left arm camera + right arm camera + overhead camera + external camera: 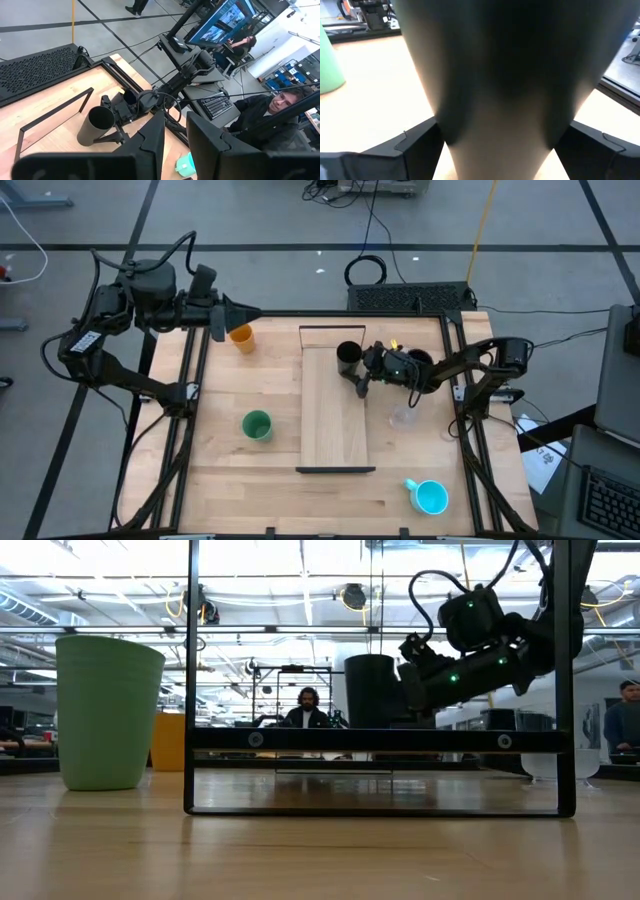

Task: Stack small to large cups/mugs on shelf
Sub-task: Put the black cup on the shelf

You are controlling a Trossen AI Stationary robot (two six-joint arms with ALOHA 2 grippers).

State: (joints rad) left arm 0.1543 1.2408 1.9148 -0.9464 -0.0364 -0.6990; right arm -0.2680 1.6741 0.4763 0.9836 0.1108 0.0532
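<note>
The right claw [357,376] was clamped around the tall black cup [349,357] at the shelf's [335,435] upper end, frame center. The left claw [245,313], upper left, stood slightly parted above the orange cup [241,336], holding nothing.

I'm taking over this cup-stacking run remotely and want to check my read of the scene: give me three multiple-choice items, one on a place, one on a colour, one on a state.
1. Where does the tall black cup stand?
A. On the shelf, near its far end
B. On the bare tabletop beside the green cup
C. On the floor

2. What colour is the mug near the table's front right corner?
A. Orange
B. Bright blue
C. Clear

3. How is the right gripper?
A. Parked off the table
B. Shut on the green cup
C. Spread wide about the black cup

Answers:
1 A, the high view shows it on the board.
2 B, the high view shows it blue.
3 C, the right wrist view shows the cup between its fingers.
</note>
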